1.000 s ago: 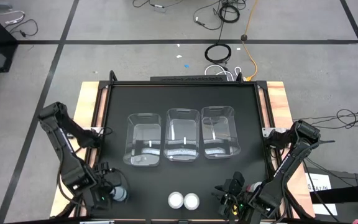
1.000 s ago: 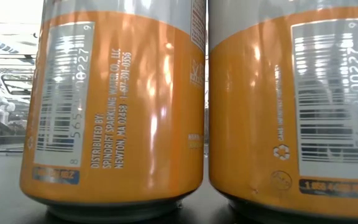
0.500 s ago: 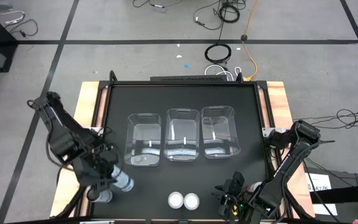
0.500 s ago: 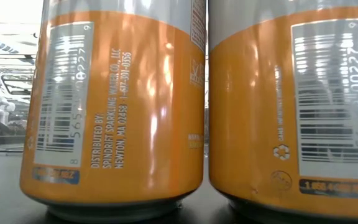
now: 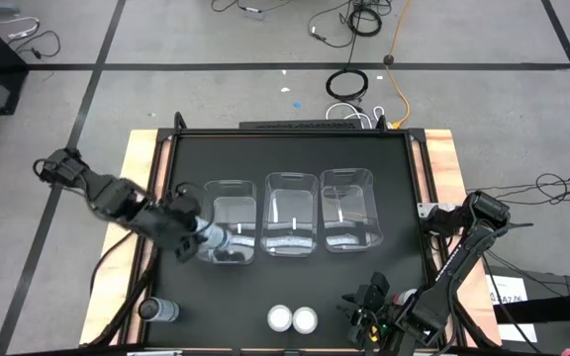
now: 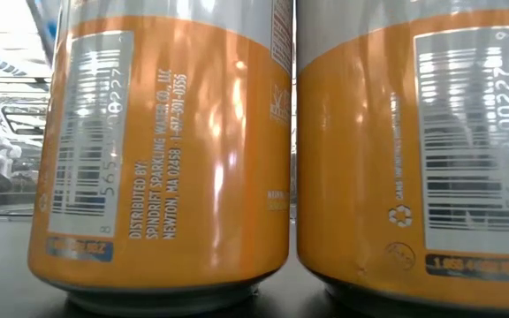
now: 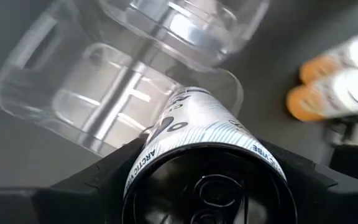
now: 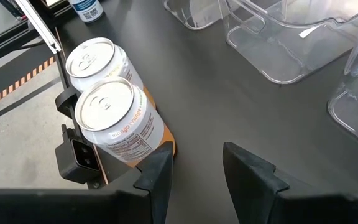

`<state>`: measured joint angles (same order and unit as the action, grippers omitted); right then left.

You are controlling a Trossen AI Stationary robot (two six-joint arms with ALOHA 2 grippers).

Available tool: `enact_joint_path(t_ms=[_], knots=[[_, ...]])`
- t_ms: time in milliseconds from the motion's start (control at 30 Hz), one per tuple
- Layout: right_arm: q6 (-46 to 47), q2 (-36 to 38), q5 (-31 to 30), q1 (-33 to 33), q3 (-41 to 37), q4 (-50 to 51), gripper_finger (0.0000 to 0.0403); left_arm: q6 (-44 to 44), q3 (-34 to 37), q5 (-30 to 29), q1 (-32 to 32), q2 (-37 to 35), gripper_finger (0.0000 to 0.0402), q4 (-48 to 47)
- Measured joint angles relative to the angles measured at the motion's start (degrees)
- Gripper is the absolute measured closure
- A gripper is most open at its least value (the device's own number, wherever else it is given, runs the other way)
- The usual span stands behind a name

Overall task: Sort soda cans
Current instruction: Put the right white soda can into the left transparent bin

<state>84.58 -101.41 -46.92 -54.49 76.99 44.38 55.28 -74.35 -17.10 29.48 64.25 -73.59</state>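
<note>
Clear bin, left hand gripping can (cylindrical)

Orange cans: glossy metal walls, strong window reflections; printed barcode panels; brushed silver tops. Can in left gripper: pale printed wall, dark shiny metal end. Bins: clear smooth plastic, glinting edges. Table top: matt black, faint sheen; bare wood borders. Gripper fingers: matt dark plastic.
</note>
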Motion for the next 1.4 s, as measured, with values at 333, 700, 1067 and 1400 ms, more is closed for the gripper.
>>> enact_joint_path(t_ms=[333,700,1067,1400], knots=[[-1.3,0.0,0.0,1.3,0.0,-0.2,0.0269,-16.7,0.0,5.5,-17.9,5.4,0.0114,0.8],[-1.3,0.0,0.4,1.6,0.0,-0.3,0.0269,-31.6,-0.1,10.1,-31.2,17.4,0.0114,5.0],[-3.6,0.0,0.4,1.6,0.0,-0.2,0.0269,-38.0,-0.1,11.4,-38.6,23.0,0.0114,9.0],[-4.7,0.0,0.3,1.6,0.0,-0.1,0.0269,-38.2,-0.1,12.5,-40.8,23.7,0.0114,11.3]])
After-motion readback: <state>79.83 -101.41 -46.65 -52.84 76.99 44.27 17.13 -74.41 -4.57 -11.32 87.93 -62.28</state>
